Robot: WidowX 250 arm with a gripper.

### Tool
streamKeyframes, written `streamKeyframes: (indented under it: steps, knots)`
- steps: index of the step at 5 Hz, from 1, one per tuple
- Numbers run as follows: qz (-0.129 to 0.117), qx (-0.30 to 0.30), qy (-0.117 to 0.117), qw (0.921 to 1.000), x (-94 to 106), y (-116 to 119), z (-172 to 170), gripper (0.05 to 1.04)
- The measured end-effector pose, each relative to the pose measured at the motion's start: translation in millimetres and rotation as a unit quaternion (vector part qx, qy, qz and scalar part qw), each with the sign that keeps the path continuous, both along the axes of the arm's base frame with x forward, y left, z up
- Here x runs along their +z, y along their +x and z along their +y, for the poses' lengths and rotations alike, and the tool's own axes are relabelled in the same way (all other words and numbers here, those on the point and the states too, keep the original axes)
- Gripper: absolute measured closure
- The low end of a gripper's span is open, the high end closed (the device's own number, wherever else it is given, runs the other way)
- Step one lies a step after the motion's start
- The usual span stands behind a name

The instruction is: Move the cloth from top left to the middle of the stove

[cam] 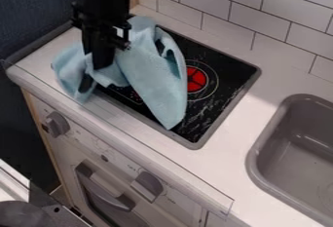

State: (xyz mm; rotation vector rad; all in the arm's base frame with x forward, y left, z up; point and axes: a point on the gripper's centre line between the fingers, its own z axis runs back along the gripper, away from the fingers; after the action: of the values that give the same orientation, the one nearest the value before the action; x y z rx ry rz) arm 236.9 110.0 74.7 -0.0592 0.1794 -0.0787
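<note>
Nearest, the white toy oven front carries a grey handle (pixel 101 187), a rounded grey knob (pixel 147 184) to its right and a second grey knob (pixel 57 123) towards the left end. Both are set on the front face, presumably to leave the top free for work. Above them is the pale, smooth surface (pixel 224 158), with a grey, round-cornered sink (pixel 255 148) let into its right part.

The black flat stove with a grey rim (pixel 228 116) is let into the surface left of the sink. The light blue fabric cloth (pixel 153 72) covers much of the stove's left part; one long lobe slants to near the front edge, left of the front right corner. Further folds lie beyond the left part of the front edge, over the surface. The red round burner marking (pixel 196 79) shows beside the cloth's right side.

The black two-finger hand (pixel 100 65) is pointed down among the bunched left folds, a position suited to taking the cloth by that end. Whether it is apart, together or clamped on fabric cannot be told. In my judgement the transfer is incomplete: the left folds need bringing inwards, lifted rather than dragged, lest they crumple. Behind stands the white tiled wall (pixel 237 24).
</note>
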Motion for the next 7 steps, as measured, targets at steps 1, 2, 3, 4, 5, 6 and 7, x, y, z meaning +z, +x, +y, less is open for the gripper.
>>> streamKeyframes:
  steps: [1,2,3,4,5,6,7]
  knots:
    - [-0.030,0.006,-0.017,0.9994,-9.5,-4.2,-4.6,0.991]
    - [-0.039,0.004,-0.033,0.9987,-9.7,-1.7,-8.9,0.829]
    - [-0.045,0.020,-0.062,0.9968,-8.0,-0.5,-16.4,0.557]
    - [-0.074,0.088,-0.104,0.9879,4.2,-1.3,-24.1,0.242]
    - [-0.083,0.101,-0.120,0.9842,9.1,0.6,-33.8,0.067]
    - [-0.075,0.096,-0.113,0.9861,17.6,4.3,-55.4,0.075]
    - [-0.073,0.086,-0.110,0.9875,26.2,8.3,-76.7,0.077]
